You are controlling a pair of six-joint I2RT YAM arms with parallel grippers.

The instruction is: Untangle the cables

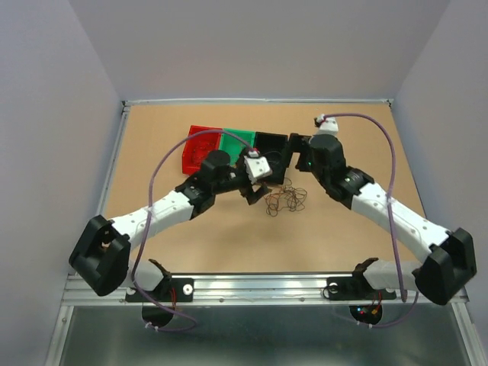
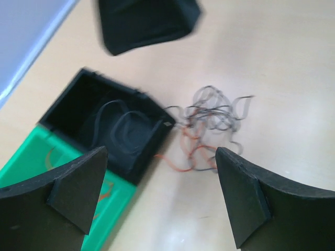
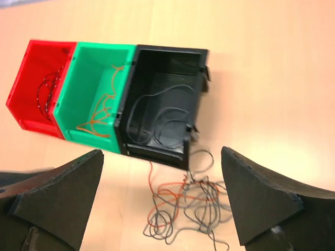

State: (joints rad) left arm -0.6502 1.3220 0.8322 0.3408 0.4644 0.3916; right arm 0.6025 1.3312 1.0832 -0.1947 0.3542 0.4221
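Observation:
The cables (image 1: pixel 284 200) lie as a small tangle of thin dark and orange-red wires on the brown table, just in front of the black bin (image 1: pixel 268 142). In the right wrist view the cables (image 3: pixel 199 201) spread loosely between my fingers, one orange strand running toward the bin. My left gripper (image 1: pixel 258 192) hovers just left of the tangle, open and empty. In its own view the left gripper (image 2: pixel 161 157) faces the cables (image 2: pixel 212 117). My right gripper (image 1: pixel 288 156) hangs above the black bin's right end. The right gripper (image 3: pixel 162 154) is open, holding nothing.
Three bins stand in a row behind the tangle: red bin (image 3: pixel 49 44) with dark wires, green bin (image 3: pixel 104 48) with an orange wire, black bin (image 3: pixel 172 50) with a dark wire. The right gripper's finger (image 2: pixel 146 23) shows dark at the top of the left wrist view.

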